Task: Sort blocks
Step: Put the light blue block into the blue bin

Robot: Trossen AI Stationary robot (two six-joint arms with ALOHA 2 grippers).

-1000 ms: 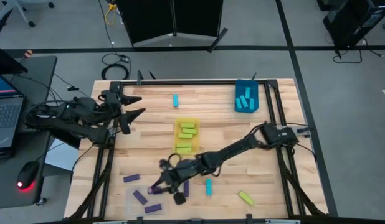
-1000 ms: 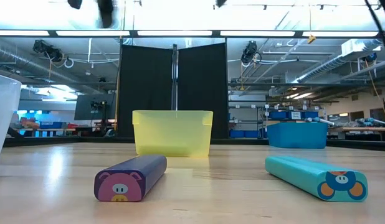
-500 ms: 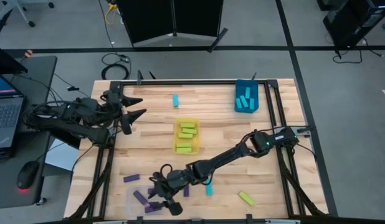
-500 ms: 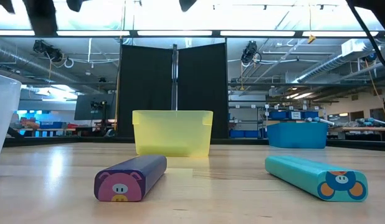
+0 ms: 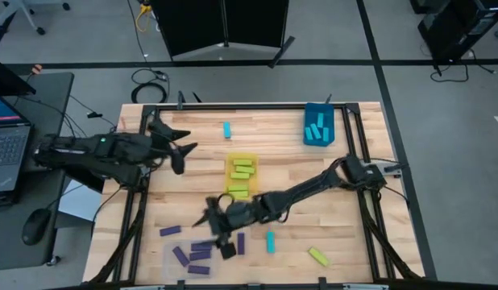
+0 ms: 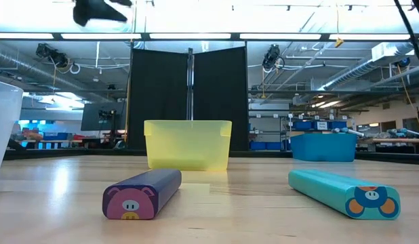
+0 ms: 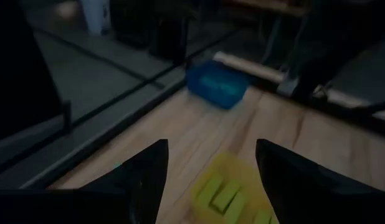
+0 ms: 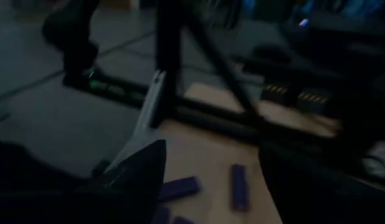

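Mostly the blocks are spread over the wooden table [image 5: 354, 217] by colour. Purple blocks lie at about 7 o'clock of the table's middle: one [image 5: 170, 231] alone on the bare wood, and a cluster [image 5: 192, 256] of several just beyond it toward 6 o'clock, seemingly inside a clear bin whose edges are hard to make out. Another purple block [image 5: 240, 243] lies just beside the right gripper [image 5: 218, 232], with a cyan block [image 5: 271, 242] near it at 3 o'clock. A yellow-green block [image 5: 318, 257] rests well apart at 5 o'clock of the table. One cyan block [image 5: 227, 130] lies alone at 12 o'clock. Yellow-green blocks fill the yellow bin [image 5: 242, 176] near the centre, and cyan blocks sit in the blue bin [image 5: 318, 126] at 2 o'clock.

From table height, a purple block [image 6: 143, 193] with a pig face on its end and a cyan block [image 6: 344, 192] lie apart in front of the yellow bin [image 6: 188, 144].

The right gripper is above the purple group, fingers spread and holding nothing. The left gripper [image 5: 178, 148] hangs over the table's 10 o'clock region, its fingers likewise parted and empty.
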